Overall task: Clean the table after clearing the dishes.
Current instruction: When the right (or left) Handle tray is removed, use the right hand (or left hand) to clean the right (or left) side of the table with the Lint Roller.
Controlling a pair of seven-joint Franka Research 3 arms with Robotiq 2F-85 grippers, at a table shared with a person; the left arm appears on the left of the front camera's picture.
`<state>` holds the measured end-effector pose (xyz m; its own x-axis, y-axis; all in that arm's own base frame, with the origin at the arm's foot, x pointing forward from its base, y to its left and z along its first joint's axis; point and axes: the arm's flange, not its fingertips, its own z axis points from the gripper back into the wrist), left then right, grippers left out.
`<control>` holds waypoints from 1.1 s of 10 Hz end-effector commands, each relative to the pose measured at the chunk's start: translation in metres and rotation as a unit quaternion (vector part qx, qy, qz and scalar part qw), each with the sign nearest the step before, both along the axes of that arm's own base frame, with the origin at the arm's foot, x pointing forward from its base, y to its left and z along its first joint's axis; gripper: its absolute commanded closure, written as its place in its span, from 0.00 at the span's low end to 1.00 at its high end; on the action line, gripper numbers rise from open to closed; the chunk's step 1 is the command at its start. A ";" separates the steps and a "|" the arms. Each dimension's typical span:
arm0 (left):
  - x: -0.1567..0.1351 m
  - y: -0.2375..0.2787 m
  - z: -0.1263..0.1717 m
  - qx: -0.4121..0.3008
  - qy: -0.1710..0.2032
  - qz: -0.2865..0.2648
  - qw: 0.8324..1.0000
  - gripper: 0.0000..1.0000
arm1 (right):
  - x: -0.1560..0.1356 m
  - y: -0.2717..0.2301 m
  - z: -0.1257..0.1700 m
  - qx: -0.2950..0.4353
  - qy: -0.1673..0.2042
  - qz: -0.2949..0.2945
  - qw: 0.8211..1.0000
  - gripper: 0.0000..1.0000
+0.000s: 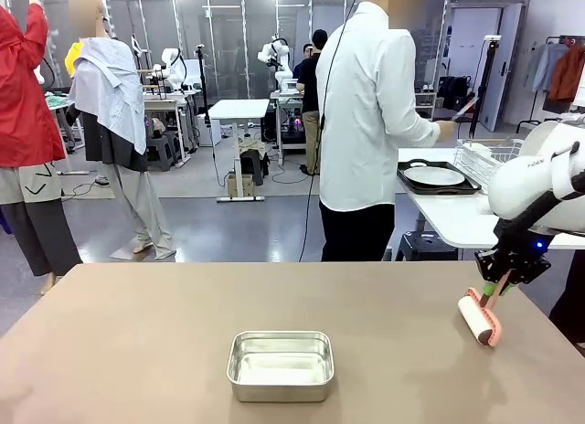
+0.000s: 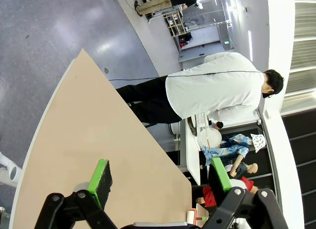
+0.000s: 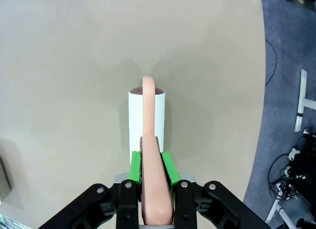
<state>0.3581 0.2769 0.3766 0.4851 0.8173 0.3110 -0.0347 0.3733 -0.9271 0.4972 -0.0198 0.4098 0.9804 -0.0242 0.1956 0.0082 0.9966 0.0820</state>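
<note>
Now | table [image 1: 137, 342]: steel tin [image 1: 280, 365] | right gripper [image 3: 150, 167] pinching lint roller [image 1: 480, 318] | left gripper [image 2: 163, 182] spread

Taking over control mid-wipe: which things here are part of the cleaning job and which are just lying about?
Job:
table
lint roller, clamped in right gripper
plate on dark tray, already on the white side table

Just lying about:
steel tin

Grey floor [image 1: 228, 232], white side table [image 1: 457, 218]
</note>
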 end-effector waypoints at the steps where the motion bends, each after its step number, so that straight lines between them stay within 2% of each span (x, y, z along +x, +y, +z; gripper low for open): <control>1: -0.001 0.004 0.003 -0.006 0.002 -0.003 1.000 0.00 | -0.019 0.007 0.021 -0.011 -0.017 0.010 1.000 0.78; 4: -0.001 0.004 0.003 -0.006 0.002 -0.003 1.000 0.00 | -0.033 0.012 0.063 -0.023 -0.054 0.001 0.998 0.78; 5: -0.001 0.004 0.003 -0.006 0.002 -0.003 1.000 0.00 | -0.035 0.014 0.066 -0.025 -0.054 0.000 0.998 0.78; 6: -0.001 0.004 0.003 -0.006 0.002 -0.003 1.000 0.00 | -0.031 0.015 0.064 -0.034 -0.029 -0.014 0.999 0.78; 7: -0.001 0.004 0.003 -0.006 0.002 -0.003 1.000 0.00 | -0.027 0.006 0.070 -0.013 -0.057 0.013 0.998 0.78; 11: -0.001 0.004 0.003 -0.006 0.002 -0.003 1.000 0.00 | -0.027 0.006 0.070 -0.013 -0.057 0.013 0.998 0.78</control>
